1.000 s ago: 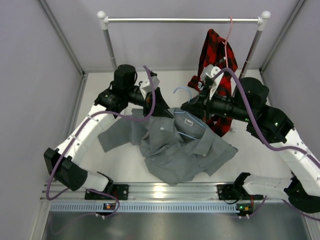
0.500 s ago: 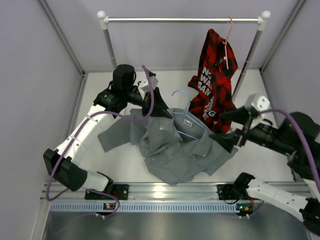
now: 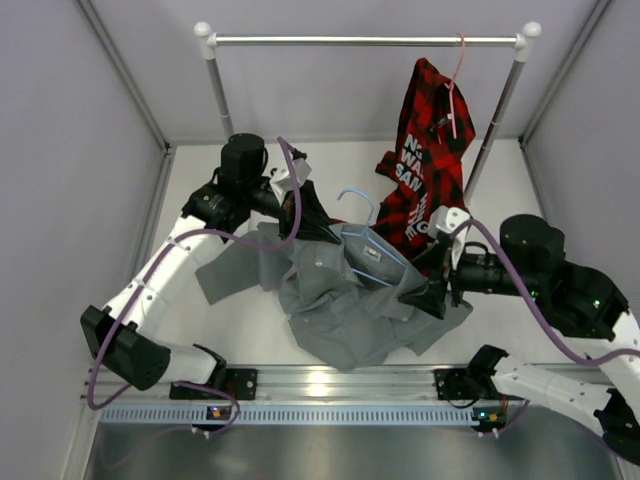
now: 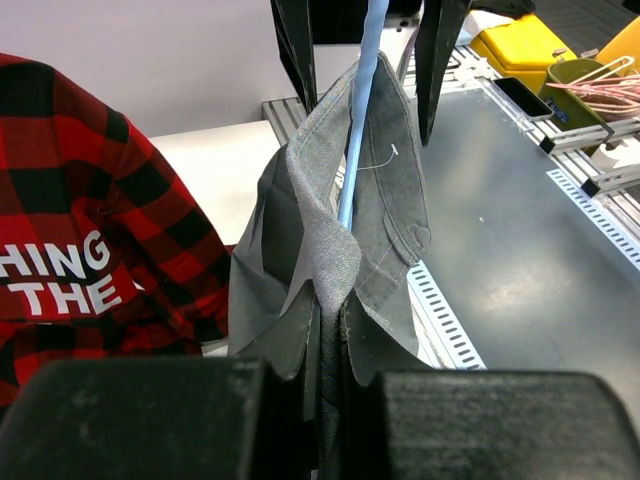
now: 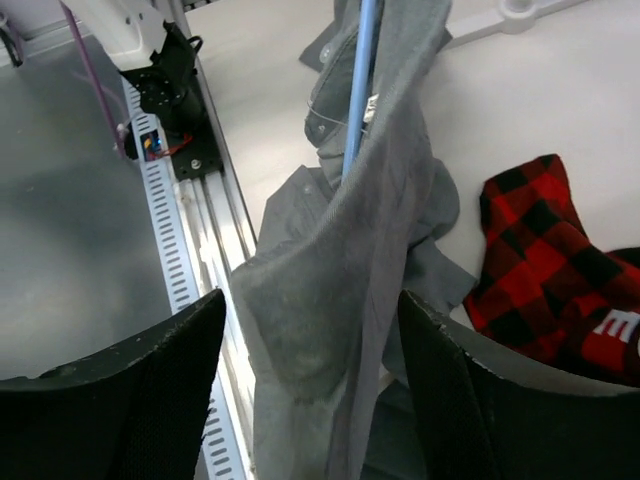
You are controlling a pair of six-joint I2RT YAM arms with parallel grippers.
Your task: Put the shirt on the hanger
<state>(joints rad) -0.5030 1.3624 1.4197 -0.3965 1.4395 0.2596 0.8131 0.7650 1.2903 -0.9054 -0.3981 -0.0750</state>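
The grey shirt (image 3: 340, 300) lies bunched on the white table, with the light-blue hanger (image 3: 372, 248) threaded into its collar and the hook (image 3: 358, 196) sticking out toward the rack. My left gripper (image 3: 318, 226) is shut on the shirt's collar fabric (image 4: 335, 290), and the hanger wire (image 4: 358, 150) runs straight up from that grip. My right gripper (image 3: 432, 292) is open at the shirt's right shoulder. Its fingers (image 5: 130, 400) straddle a hanging fold of grey fabric (image 5: 320, 330), and the hanger wire (image 5: 358, 90) shows above it.
A red-and-black plaid shirt (image 3: 428, 160) hangs on a pink hanger from the metal rack rail (image 3: 365, 40), close behind the right arm. The aluminium base rail (image 3: 330, 385) runs along the near edge. A yellow bin and pink hangers (image 4: 600, 80) sit beyond it.
The right gripper left the hanger's hook area, swung out to the right, opened, and came back in around the shirt's right shoulder. The left arm shifted slightly left with the collar.
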